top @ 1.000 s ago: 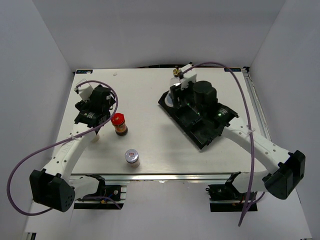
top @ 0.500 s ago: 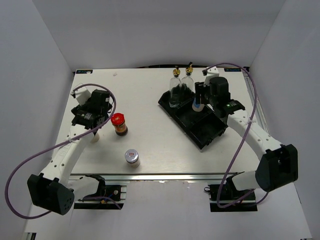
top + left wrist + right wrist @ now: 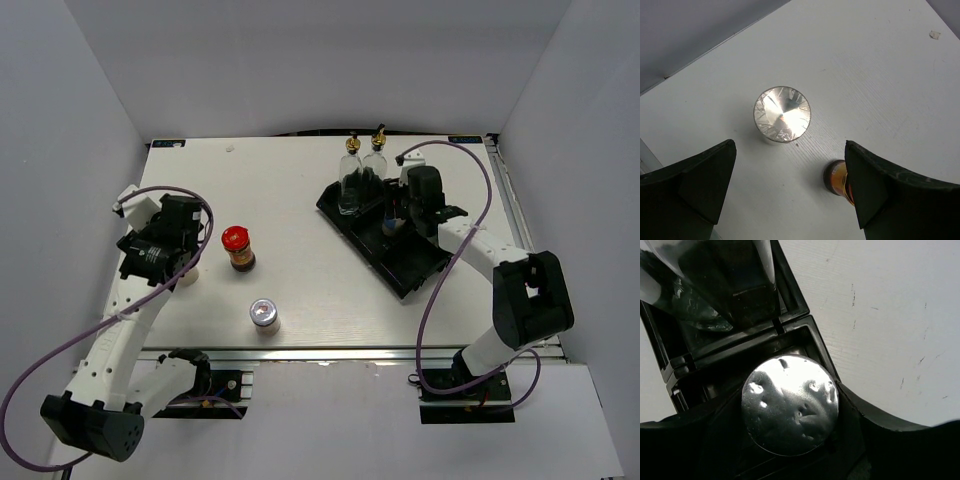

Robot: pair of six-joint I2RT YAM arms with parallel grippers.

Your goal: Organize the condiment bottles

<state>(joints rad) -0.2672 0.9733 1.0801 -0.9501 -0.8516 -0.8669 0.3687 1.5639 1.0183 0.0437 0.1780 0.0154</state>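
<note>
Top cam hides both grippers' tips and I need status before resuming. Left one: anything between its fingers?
Observer: In the left wrist view the left gripper is open. A silver-capped shaker stands upright on the table below it, between the fingers, untouched.
Operator: And the right?
Observer: The right gripper is closed on a second shaker, gripping both sides of its cap.
Operator: Is it in the tray?
Observer: The cap sits within a compartment's walls of the black tray, next to the compartment holding a glass bottle. I cannot tell if it is set down.
</note>
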